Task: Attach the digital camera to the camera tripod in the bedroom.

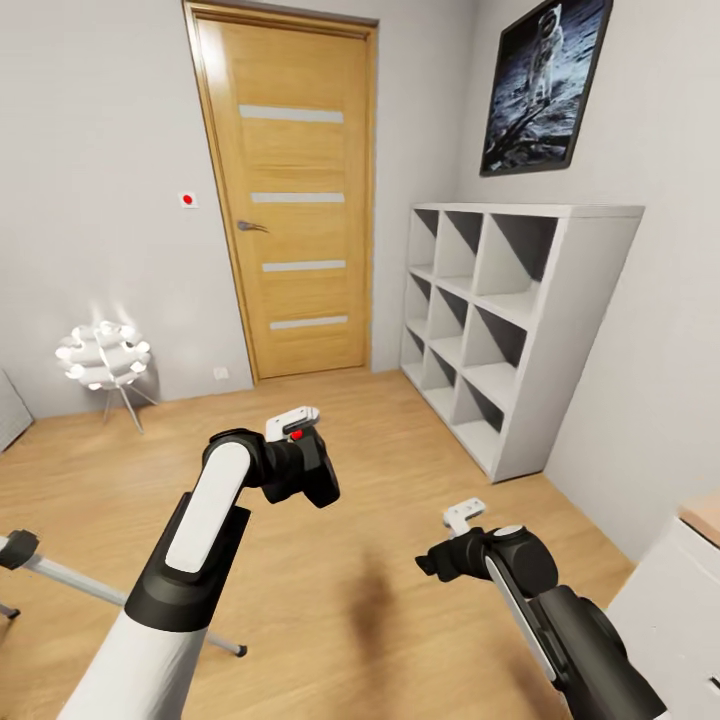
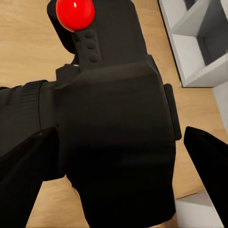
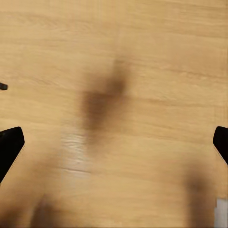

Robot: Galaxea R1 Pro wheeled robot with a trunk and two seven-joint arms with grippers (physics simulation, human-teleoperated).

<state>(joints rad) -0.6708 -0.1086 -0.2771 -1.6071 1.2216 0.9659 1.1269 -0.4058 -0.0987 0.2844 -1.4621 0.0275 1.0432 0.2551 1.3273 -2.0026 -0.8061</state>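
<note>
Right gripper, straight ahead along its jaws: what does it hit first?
Most likely the bare wood floor. The right gripper is open and empty, and its wrist view looks straight onto planks with a soft shadow; how far off is unclear.

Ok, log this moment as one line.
left gripper: holding digital camera | right gripper: open, empty | camera tripod: floor, left

Left arm raised, elbow bent, forearm reaching forward over floor; left hand (image 1: pixel 305 470) clamped on digital camera (image 1: pixel 300 465), fingers (image 2: pixel 23 171) pressed at both sides of body. Right arm lower, wrist bent inward; right hand (image 1: pixel 432 560) spread wide, nothing between fingertips (image 3: pixel 9 147), pointing down at floor.
</note>
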